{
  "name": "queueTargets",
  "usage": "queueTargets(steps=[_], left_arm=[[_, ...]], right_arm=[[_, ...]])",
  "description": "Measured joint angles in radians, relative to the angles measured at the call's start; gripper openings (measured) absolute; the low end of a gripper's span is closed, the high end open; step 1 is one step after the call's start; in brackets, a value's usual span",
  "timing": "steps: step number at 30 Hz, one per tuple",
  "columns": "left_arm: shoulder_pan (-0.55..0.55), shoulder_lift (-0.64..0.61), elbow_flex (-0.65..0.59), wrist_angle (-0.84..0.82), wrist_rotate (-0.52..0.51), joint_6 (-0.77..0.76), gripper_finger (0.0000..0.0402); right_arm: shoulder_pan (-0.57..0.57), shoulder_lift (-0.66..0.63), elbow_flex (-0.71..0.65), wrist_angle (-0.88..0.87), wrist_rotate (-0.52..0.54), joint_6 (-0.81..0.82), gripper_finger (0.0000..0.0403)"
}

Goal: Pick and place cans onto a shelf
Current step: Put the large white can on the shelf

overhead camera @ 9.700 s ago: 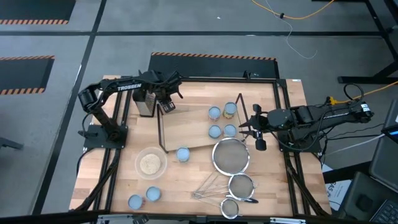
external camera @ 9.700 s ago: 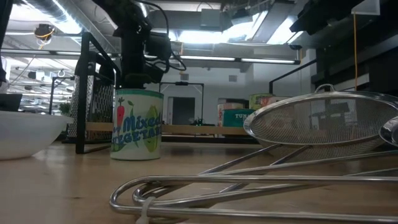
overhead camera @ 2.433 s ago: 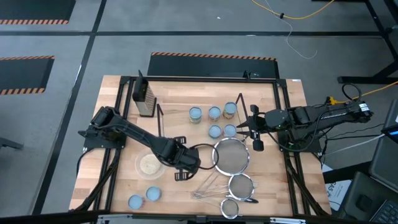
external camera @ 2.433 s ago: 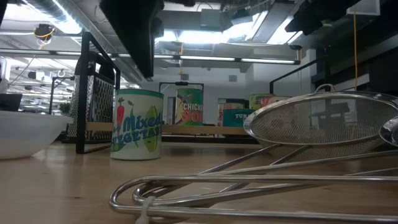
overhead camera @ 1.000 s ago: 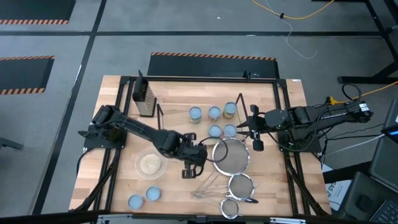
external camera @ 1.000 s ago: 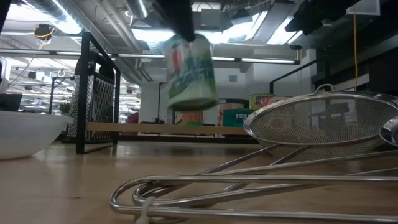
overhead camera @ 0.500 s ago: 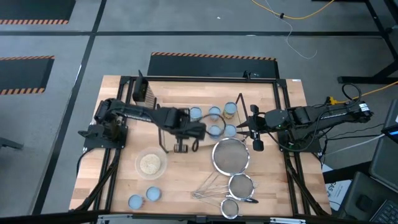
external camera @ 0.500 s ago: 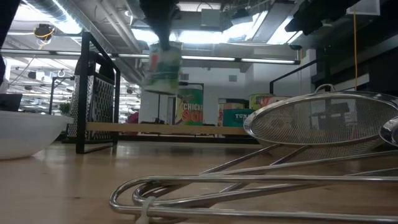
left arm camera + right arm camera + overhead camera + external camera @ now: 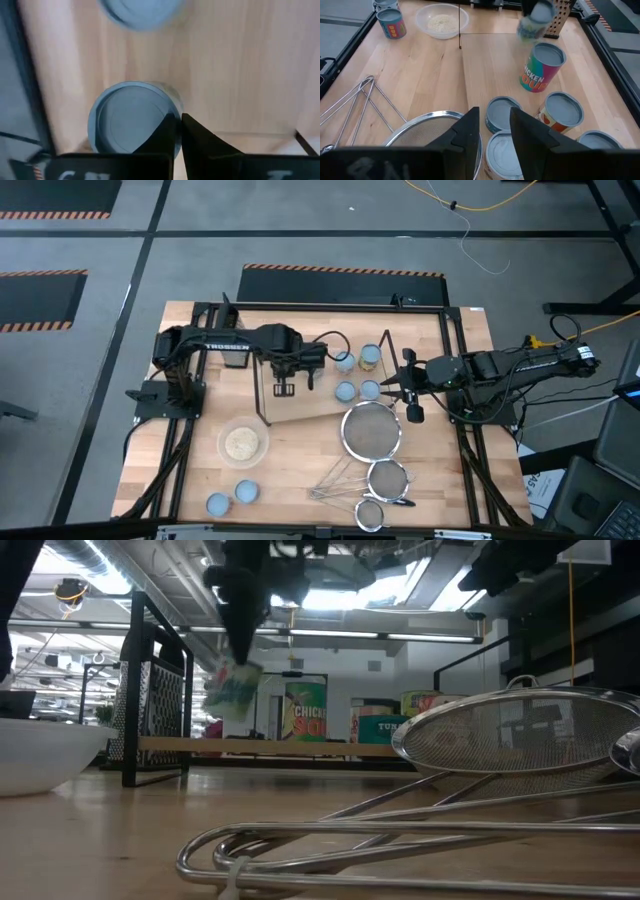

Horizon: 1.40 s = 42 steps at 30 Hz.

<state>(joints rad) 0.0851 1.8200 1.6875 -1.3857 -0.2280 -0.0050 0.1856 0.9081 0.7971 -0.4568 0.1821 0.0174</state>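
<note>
My left gripper is shut on a can with a green label, above the far left part of the shelf. In the high view the gripper hides this can. Several cans stand on the shelf's right half: a chicken soup can, and others. Two more cans stand on the table's near left. My right gripper is open and empty over the shelf's right end. My left gripper pinches the can's top rim between its two fingers, one finger over the pale round top and the other outside the wall. The fingers point down from above. The can hangs tilted below them, clear of the shelf.
A clear bowl of grains stands near left. Three wire strainers lie near right, with wire handles along the front. A dark grater stands at the far left. Black wire frames rise at the shelf's ends.
My left gripper has carried the can from over the table's middle toward the far edge, to above the shelf's far left part, and has come lower. The can stays clear of the table and now hangs tilted. My right gripper has kept still.
</note>
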Motion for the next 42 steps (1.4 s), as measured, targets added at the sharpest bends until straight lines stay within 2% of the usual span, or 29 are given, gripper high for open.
queueTargets(steps=[8, 19, 25, 34, 42], left_arm=[[0.047, -0.029, -0.134, 0.194, 0.088, 0.068, 0.0007], [0.067, -0.039, -0.162, 0.227, 0.115, 0.061, 0.0007], [0.068, -0.146, -0.184, 0.221, 0.122, 0.031, 0.0007], [0.069, -0.371, -0.43, 0.458, 0.134, -0.019, 0.0008], [0.07, -0.382, -0.555, 0.571, 0.146, -0.017, 0.0008]], right_arm=[[0.0, 0.0, 0.0, 0.0, 0.0, 0.0, 0.0113], [0.0, 0.0, 0.0, 0.0, 0.0, 0.0, 0.0113], [0.0, 0.0, 0.0, 0.0, 0.0, 0.0, 0.0113], [-0.001, 0.0, -0.001, 0.006, 0.0, 0.0, 0.0113], [-0.001, 0.0, -0.002, 0.005, 0.0, 0.0, 0.0113]])
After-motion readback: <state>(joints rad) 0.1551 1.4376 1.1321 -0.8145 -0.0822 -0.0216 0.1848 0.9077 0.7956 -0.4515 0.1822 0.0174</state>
